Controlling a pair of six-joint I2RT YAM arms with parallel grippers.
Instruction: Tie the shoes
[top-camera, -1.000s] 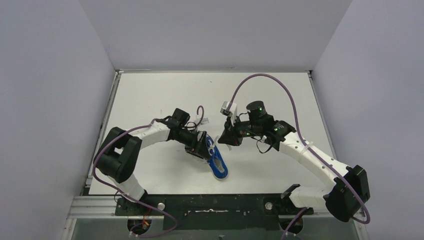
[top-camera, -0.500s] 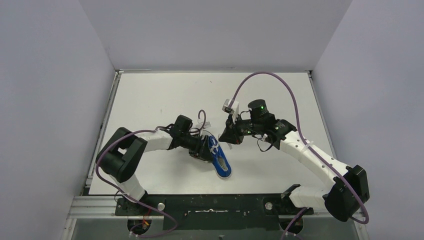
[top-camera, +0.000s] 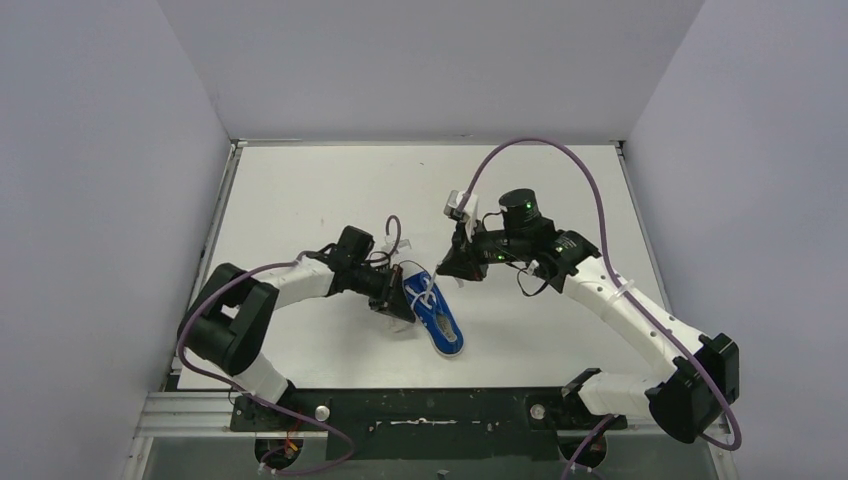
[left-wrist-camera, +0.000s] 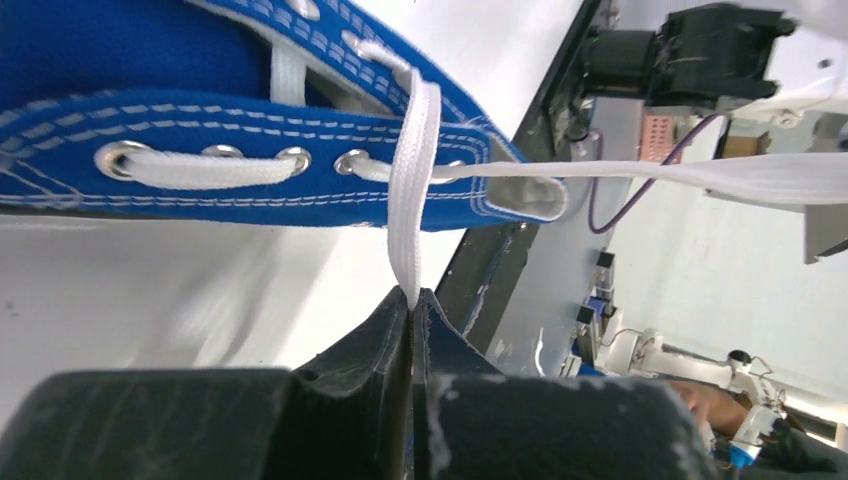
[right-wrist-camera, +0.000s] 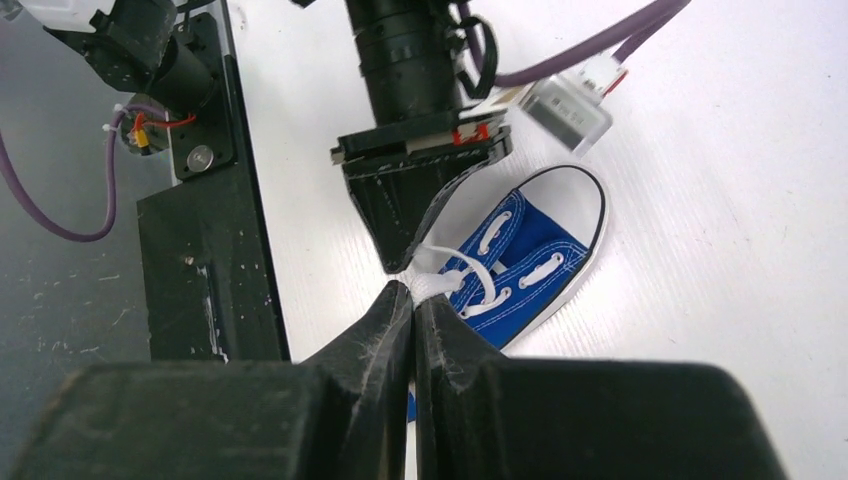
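White worktop (top-camera: 300, 190) bears the blue sneaker (top-camera: 433, 318) near centre; left hand (left-wrist-camera: 412, 300), low at its 10 o'clock, and right hand (right-wrist-camera: 412, 292), at 1 o'clock, each clench a white lace (left-wrist-camera: 412, 170), only the right hand's taut

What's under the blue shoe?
Just the white table. The sneaker seems to rest straight on it. The patch right beneath the sole is covered by the shoe, so nothing there can be seen.
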